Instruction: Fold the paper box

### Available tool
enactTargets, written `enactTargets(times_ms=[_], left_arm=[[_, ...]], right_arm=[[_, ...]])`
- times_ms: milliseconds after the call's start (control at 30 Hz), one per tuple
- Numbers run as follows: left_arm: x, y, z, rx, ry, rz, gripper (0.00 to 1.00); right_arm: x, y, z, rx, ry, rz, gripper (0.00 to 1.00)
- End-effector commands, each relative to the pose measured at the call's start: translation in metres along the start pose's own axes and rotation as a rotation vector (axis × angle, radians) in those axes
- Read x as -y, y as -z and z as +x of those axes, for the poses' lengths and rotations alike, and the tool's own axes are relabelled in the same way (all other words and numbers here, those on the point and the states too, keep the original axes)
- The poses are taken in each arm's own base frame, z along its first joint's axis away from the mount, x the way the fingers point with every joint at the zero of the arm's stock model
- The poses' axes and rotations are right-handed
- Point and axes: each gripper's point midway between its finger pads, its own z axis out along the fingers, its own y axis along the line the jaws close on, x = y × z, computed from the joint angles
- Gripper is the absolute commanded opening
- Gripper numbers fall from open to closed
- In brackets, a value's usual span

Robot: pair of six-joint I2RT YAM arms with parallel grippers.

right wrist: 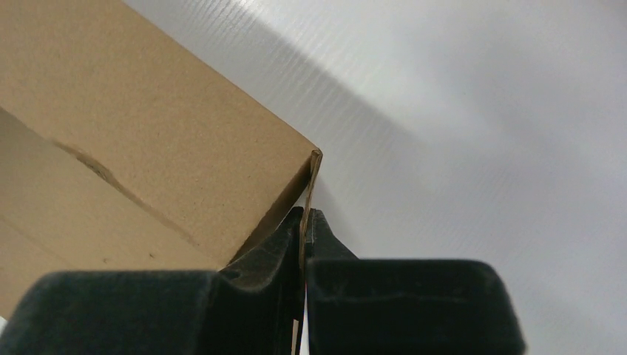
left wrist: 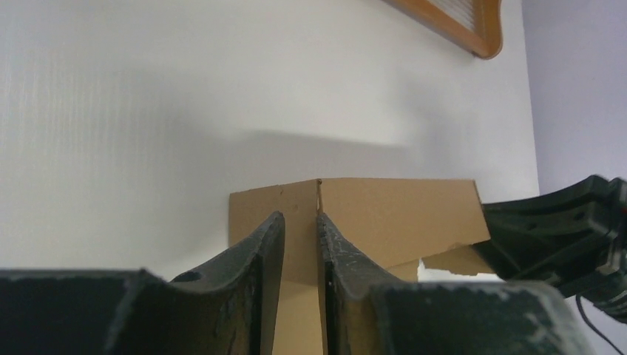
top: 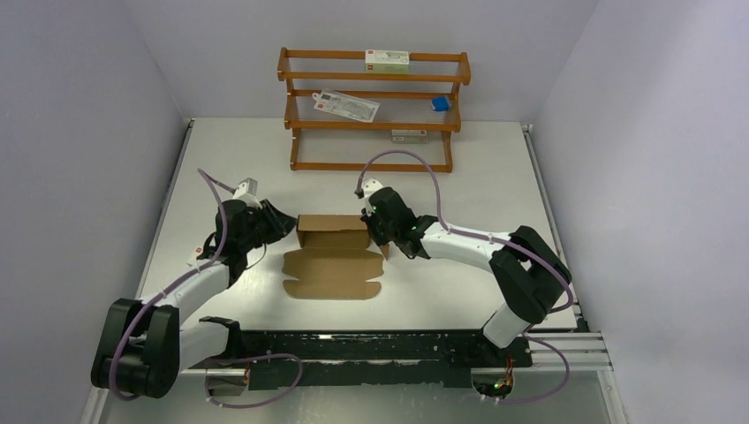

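The paper box [top: 332, 265] is plain brown cardboard in the middle of the table, with its far part raised into walls and its near part lying flat. My left gripper [top: 283, 221] is at the box's left end. In the left wrist view its jaws [left wrist: 299, 216] stand narrowly apart around an edge-on cardboard wall [left wrist: 399, 214] that lies against the right finger. My right gripper [top: 371, 226] is at the box's right end. In the right wrist view it [right wrist: 306, 213] is shut on a thin upright flap at the corner of the box [right wrist: 148, 126].
A wooden rack [top: 371, 132] stands at the back of the table, holding white cartons [top: 387, 59], a clear packet [top: 346, 106] and a small blue block [top: 440, 103]. Grey walls close in left, right and behind. The arms' base rail [top: 371, 349] runs along the near edge.
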Motion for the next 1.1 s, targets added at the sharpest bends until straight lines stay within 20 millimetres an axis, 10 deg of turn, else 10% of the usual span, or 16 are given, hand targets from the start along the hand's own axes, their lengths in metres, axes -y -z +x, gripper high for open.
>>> enactTargets(times_ms=[0, 1067], left_arm=[[0.008, 0.012, 0.039, -0.135, 0.034, 0.056, 0.29], [0.020, 0.040, 0.029, -0.028, 0.094, 0.090, 0.48]], right_arm=[[-0.027, -0.005, -0.012, 0.033, -0.015, -0.110, 0.02], [-0.029, -0.007, 0.004, 0.032, -0.110, -0.087, 0.08]])
